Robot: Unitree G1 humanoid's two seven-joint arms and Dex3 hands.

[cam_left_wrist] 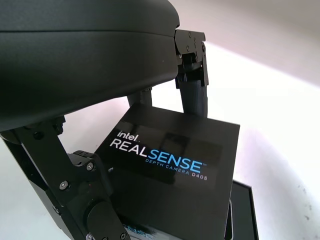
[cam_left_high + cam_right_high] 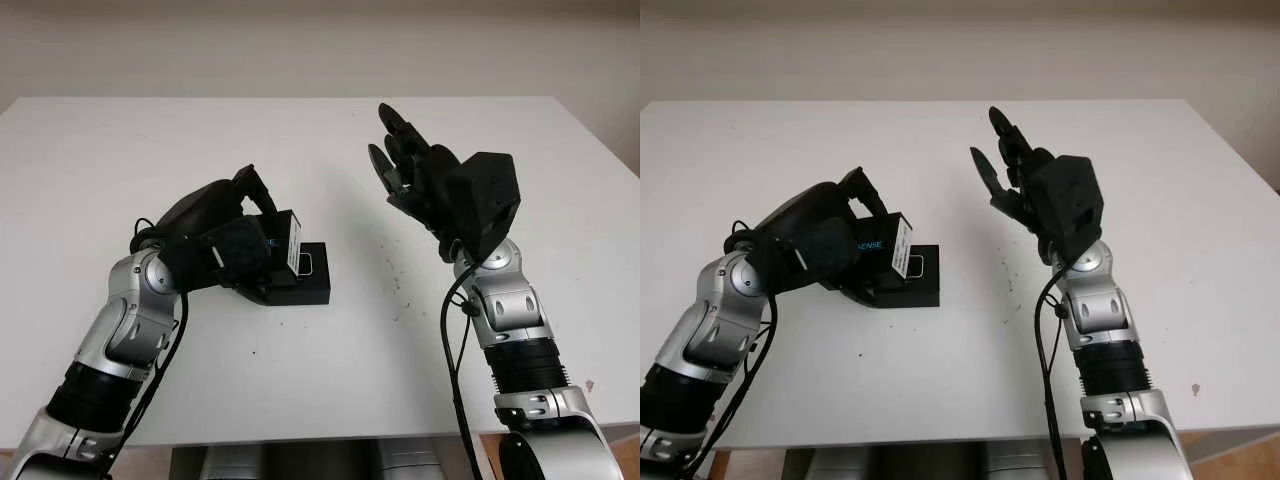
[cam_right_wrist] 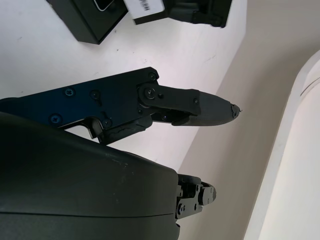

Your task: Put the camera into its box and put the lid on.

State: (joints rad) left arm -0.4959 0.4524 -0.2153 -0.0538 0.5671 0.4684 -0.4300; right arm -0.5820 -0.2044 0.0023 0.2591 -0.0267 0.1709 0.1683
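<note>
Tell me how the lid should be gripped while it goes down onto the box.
Keep the left hand as it is: fingers across the lid's opposite side walls, printed top clear. The lid hangs tilted over the box; side grips probably let it level out. The right hand is open, raised above the table.

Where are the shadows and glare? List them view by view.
Left eye view: even light; only a faint shadow edges the box beside the left hand. Left wrist view: the held lid carries a dull sheen, the table burns white. Right hand open, raised.
</note>
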